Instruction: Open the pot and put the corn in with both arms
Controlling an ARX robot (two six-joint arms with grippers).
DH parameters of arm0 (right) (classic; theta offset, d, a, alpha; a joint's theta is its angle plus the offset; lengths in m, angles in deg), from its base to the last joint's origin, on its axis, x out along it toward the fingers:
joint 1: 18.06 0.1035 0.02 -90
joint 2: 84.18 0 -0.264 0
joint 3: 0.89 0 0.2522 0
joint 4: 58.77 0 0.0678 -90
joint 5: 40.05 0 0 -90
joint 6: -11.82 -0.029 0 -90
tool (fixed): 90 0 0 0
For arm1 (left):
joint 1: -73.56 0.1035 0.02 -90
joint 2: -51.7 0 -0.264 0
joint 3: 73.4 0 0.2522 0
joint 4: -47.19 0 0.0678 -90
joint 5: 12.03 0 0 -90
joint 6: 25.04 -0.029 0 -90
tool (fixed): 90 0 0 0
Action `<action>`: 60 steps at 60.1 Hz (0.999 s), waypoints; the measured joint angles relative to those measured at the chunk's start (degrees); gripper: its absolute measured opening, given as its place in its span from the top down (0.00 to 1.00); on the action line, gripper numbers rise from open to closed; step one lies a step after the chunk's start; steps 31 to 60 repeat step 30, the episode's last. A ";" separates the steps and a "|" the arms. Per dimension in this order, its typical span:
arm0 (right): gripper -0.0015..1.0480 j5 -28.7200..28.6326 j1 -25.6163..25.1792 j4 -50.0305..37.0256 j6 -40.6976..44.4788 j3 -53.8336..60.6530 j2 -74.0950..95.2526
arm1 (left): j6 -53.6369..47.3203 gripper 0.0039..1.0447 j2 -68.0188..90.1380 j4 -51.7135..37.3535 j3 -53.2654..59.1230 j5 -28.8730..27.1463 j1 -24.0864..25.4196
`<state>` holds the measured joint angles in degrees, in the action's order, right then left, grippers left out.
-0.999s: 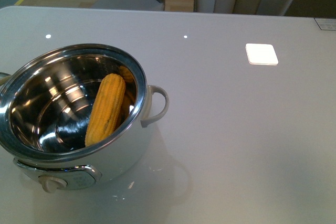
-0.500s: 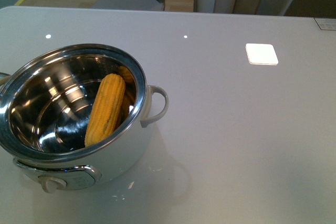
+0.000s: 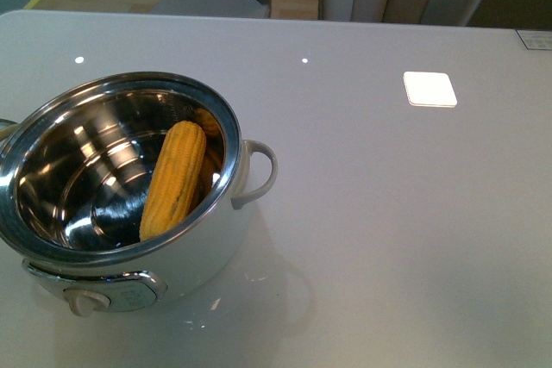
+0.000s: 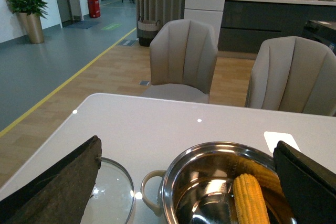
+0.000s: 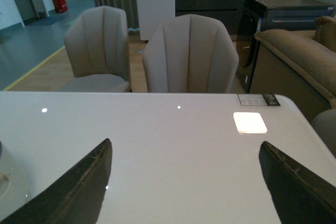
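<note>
Your left gripper [image 4: 184, 182] is spread wide with nothing between its dark fingers [image 4: 63, 182], hanging back from the table and looking down over the pot [image 4: 220, 182]. Your right gripper [image 5: 184, 182] is just as wide and just as empty, over bare table [image 5: 173, 145] well off to the side. Neither arm shows in the front view.

Out from there: the pot [image 3: 121, 178] stands uncovered near the table's front left, and the corn [image 3: 175, 178] lies inside it, leaning along the steel wall on the side by the white handle [image 3: 259, 170]. The glass lid [image 4: 107, 195] rests flat on the table just beside the pot, on its left side.

So by my read, both steps are done: pot opened, corn in. You're at the finish, and all that's left is to keep both arms clear and park them; nothing calls for another grasp.

Against the front view a second back, nothing has budged: pot, corn and the bright patch [image 3: 429, 89] on the table sit exactly as they were.
</note>
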<state>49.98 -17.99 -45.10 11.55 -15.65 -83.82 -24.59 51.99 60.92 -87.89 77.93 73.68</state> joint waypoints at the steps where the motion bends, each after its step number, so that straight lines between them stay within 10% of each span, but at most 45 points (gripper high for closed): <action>1: 0.14 0.00 0.00 0.00 0.00 0.00 0.00 | 0.00 0.06 0.00 0.00 0.02 0.00 0.00; 60: 0.08 0.00 0.00 0.00 -0.02 0.00 0.00 | 0.00 0.06 0.00 0.00 0.02 0.00 0.00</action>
